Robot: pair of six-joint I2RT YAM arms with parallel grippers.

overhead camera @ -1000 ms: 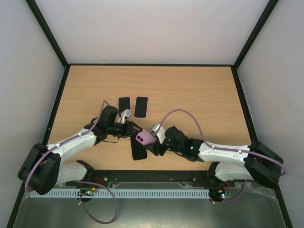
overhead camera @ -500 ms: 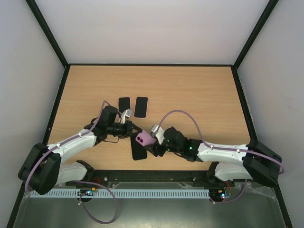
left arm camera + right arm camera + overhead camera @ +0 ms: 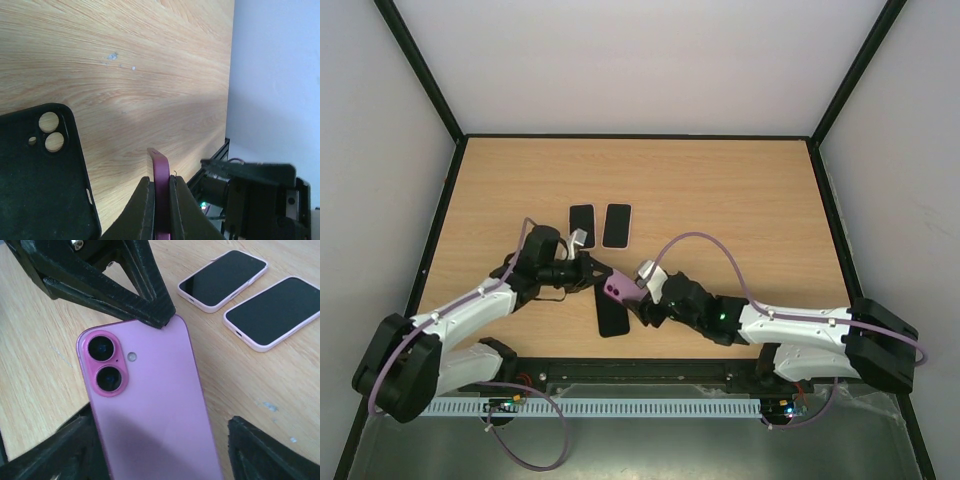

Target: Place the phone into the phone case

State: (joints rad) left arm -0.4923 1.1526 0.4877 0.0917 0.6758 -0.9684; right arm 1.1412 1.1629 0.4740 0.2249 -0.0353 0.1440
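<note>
While the pink phone (image 3: 150,410) hangs back-up over the far end of the black case (image 3: 45,180) lying on the tabletop (image 3: 740,200), left fingers (image 3: 142,210) pinch its top edge. Right fingers (image 3: 270,450) flank its lower sides, grip unclear.

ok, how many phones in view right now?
3. The pink phone, pinched by the left gripper inside the right gripper; beyond, a left phone and a right phone lie screen-up on the table. The black phone case is empty.
</note>
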